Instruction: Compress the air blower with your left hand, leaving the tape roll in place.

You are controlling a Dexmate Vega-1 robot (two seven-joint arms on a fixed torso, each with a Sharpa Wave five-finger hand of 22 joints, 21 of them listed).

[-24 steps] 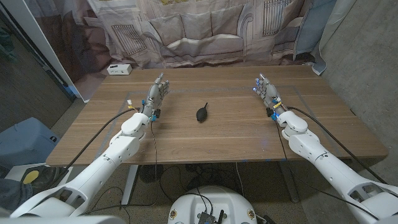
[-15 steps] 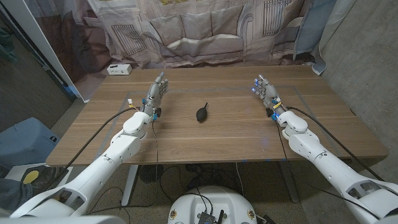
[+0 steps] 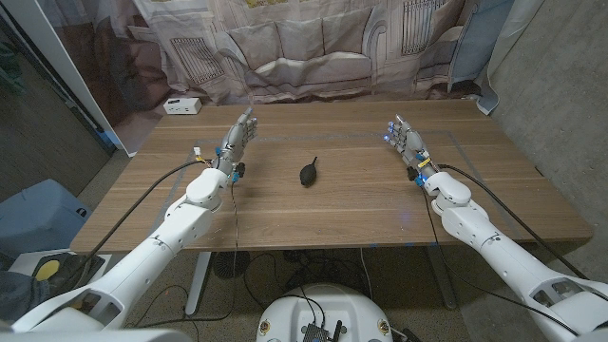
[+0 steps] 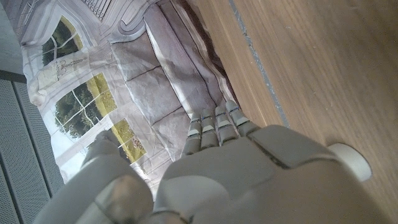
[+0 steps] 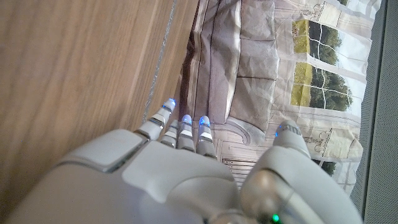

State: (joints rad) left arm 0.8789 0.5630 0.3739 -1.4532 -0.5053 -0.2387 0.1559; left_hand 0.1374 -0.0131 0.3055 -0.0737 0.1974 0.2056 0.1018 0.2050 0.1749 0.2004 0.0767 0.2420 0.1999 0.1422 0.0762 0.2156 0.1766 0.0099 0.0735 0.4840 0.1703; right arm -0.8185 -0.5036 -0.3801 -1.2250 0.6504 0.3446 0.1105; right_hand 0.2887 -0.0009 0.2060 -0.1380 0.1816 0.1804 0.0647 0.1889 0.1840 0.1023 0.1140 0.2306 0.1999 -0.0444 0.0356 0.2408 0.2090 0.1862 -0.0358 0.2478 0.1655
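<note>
A small black air blower (image 3: 308, 173) lies on the wooden table (image 3: 361, 199) near its middle, nozzle pointing away from me. My left hand (image 3: 237, 141) stands on its edge to the blower's left, fingers stretched out toward the table's far side, holding nothing. In the left wrist view my left hand (image 4: 230, 168) has straight fingers above bare wood. My right hand (image 3: 408, 142) stands at the right side of the table, fingers straight and apart, empty. Blue lights glow on the fingertips (image 5: 184, 118) of my right hand (image 5: 174, 168) in the right wrist view.
A small white box (image 3: 181, 105) sits at the table's far left corner. A printed cloth backdrop (image 3: 313, 47) hangs behind the far edge. Cables (image 3: 152, 195) run along my left arm. A blue bin (image 3: 33, 214) stands on the floor at the left.
My left hand has shifted slightly up and away from me, toward the far edge. The blower and my right hand have stayed where they were.
</note>
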